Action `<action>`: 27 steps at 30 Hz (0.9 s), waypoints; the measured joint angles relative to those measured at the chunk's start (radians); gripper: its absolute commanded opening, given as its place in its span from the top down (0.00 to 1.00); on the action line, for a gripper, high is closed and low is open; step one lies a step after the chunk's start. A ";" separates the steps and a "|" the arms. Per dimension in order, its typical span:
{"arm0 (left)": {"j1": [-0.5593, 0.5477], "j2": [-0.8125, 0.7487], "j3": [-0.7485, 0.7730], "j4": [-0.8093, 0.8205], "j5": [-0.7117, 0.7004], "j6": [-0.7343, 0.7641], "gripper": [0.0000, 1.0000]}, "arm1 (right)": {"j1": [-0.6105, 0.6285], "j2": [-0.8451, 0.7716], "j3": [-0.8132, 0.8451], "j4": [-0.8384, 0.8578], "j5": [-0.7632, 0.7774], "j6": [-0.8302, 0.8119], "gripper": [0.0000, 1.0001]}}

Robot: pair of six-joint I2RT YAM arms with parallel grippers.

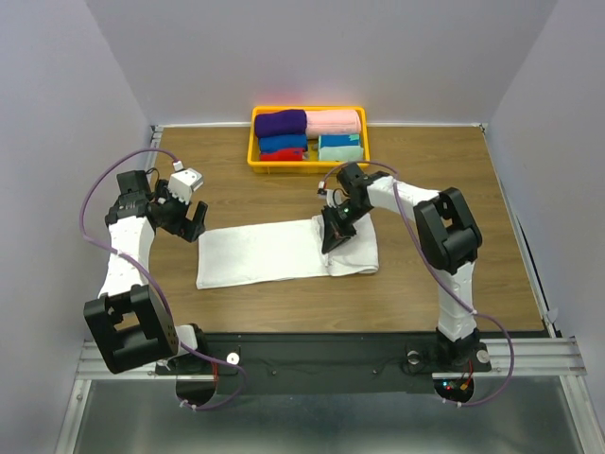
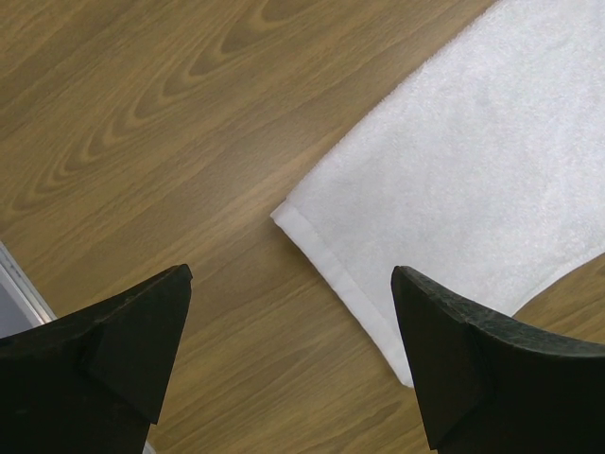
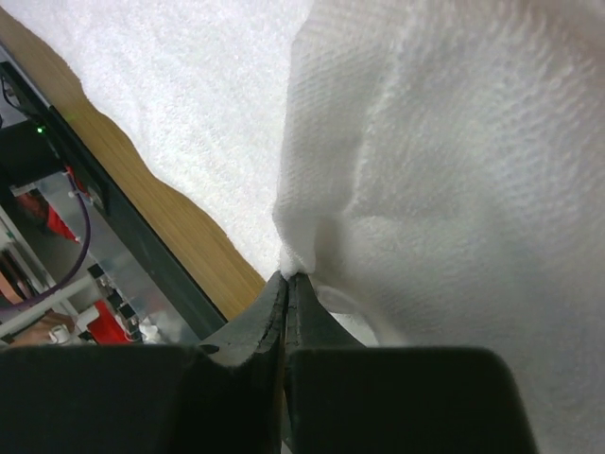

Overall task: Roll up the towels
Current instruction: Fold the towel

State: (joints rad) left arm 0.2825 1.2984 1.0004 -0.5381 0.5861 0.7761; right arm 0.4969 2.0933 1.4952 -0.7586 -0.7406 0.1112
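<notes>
Pale grey walls (image 1: 331, 47) close in a brown tabletop (image 1: 444, 284) of wood-grain laminate, its looping grain plain in the left wrist view. Across the middle lies the white towel (image 1: 260, 255), a long rectangle of nubbly terry with a flat hemmed border. Its left part is spread flat and its right end is doubled over into a thicker, rumpled layer. The right tool (image 1: 334, 238) has its black fingers pressed tight together on that doubled end. Its wrist view shows a pinch of cloth caught at the very tips, though how much sits between them is hidden, and the bulging fold blocks most of that view. The left tool (image 2: 290, 274) stands wide, holding nothing, its matte wedge-shaped fingers either side of the towel's left corner. Their lower parts are cut off by the picture's edge, but the fingers are held clear above the wood. At the far edge sits a yellow plastic basket (image 1: 252, 142). The purple towel (image 1: 281, 122) lies in its back left as a plump rolled cylinder, beside a pink roll (image 1: 336, 120), with blue (image 1: 283, 143) and teal (image 1: 340, 147) rolls in front. A red roll (image 1: 281, 155) shows only as a sliver.
</notes>
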 measured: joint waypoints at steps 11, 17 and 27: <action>-0.090 -0.006 -0.056 0.010 -0.087 0.012 0.02 | 0.000 -0.039 0.021 -0.027 -0.043 -0.040 0.46; -0.271 0.010 -0.125 0.016 -0.183 -0.009 0.31 | -0.062 -0.174 0.114 -0.143 0.031 -0.212 0.70; -0.385 0.236 -0.100 0.070 -0.259 -0.104 0.55 | -0.147 -0.072 0.101 -0.178 0.282 -0.441 0.84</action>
State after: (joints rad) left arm -0.1028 1.5341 0.9005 -0.4683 0.3275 0.6720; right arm 0.3496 2.0209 1.5959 -0.9363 -0.4591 -0.3298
